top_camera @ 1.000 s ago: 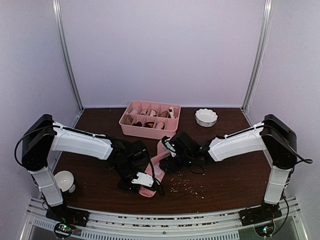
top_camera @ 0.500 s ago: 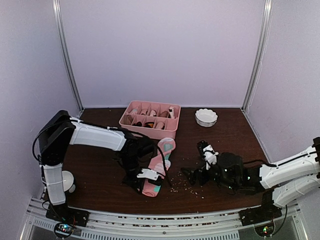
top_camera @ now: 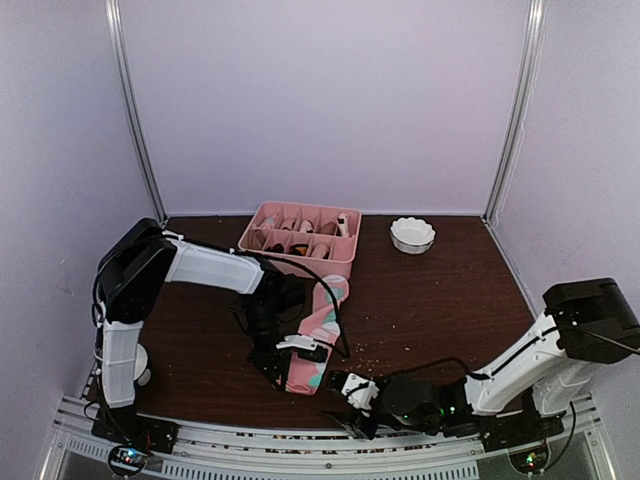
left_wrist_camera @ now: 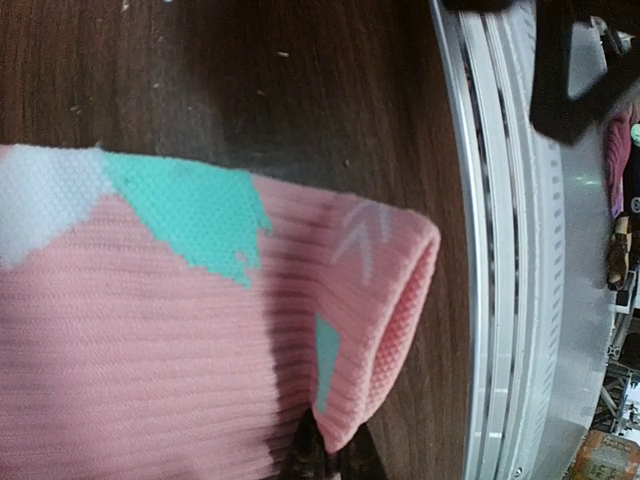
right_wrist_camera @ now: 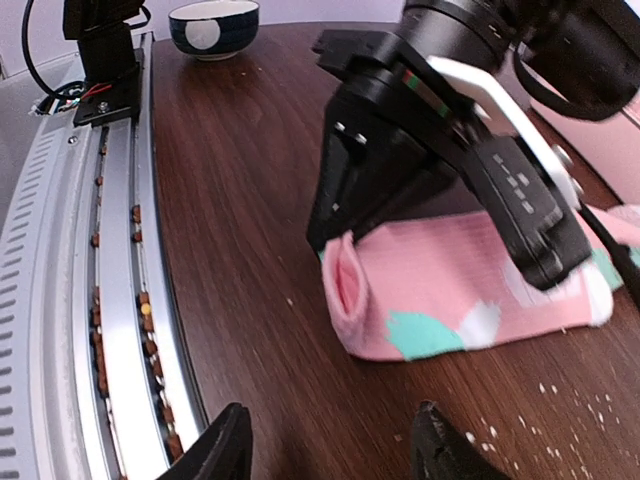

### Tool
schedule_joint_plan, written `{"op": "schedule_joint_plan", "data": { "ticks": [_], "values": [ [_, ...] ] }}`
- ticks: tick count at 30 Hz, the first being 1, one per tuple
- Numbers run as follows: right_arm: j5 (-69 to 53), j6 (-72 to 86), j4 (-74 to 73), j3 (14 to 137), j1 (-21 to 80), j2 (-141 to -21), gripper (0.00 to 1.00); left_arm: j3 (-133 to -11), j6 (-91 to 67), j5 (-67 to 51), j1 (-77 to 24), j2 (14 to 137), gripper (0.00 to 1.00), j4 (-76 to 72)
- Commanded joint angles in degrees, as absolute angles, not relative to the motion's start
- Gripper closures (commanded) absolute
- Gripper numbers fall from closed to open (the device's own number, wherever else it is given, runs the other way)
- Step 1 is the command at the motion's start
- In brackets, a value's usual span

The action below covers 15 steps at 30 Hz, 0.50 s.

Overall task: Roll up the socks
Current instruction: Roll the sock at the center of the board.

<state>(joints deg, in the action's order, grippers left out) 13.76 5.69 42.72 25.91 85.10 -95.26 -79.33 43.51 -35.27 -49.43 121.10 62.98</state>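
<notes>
The pink sock (top_camera: 318, 335) with teal and white patches lies stretched on the brown table, its open cuff toward the front edge. It fills the left wrist view (left_wrist_camera: 150, 330) and also shows in the right wrist view (right_wrist_camera: 450, 290). My left gripper (top_camera: 284, 370) is shut on the cuff's edge (left_wrist_camera: 385, 340), with its dark fingertips (left_wrist_camera: 312, 455) pinching the fabric. It also shows in the right wrist view (right_wrist_camera: 335, 235). My right gripper (top_camera: 350, 393) sits low at the front edge, open and empty (right_wrist_camera: 335, 450), a short way in front of the cuff. The cream sock is not in view.
A pink divided tray (top_camera: 298, 262) holding rolled items stands at the back. A white bowl (top_camera: 412, 235) is at the back right and another bowl (top_camera: 130, 362) at the front left (right_wrist_camera: 213, 20). Crumbs (top_camera: 385, 350) are scattered right of the sock. A metal rail (top_camera: 300, 437) runs along the front.
My right arm moved away from the sock's middle and swung down to the front edge, now facing the cuff. My left gripper kept its hold and shifted the cuff slightly right.
</notes>
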Motion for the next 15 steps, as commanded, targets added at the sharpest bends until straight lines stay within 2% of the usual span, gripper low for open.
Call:
{"op": "schedule_joint_plan", "data": {
  "ticks": [1, 7, 15],
  "values": [
    [13.0, 2.2, 46.1, 32.3, 85.5, -100.5, 0.48, -79.8, 43.8, -33.6, -49.4, 123.9, 1.00, 63.9],
    [10.6, 3.2, 46.6, 36.9, 83.2, -105.8, 0.57, -80.7, 43.3, -33.0, -49.4, 124.1, 1.00, 64.0],
    [9.7, 4.8, 45.7, 39.6, 81.2, -109.4, 0.60, -80.8, 43.4, -32.0, -49.4, 124.1, 1.00, 64.2]
  ]
}}
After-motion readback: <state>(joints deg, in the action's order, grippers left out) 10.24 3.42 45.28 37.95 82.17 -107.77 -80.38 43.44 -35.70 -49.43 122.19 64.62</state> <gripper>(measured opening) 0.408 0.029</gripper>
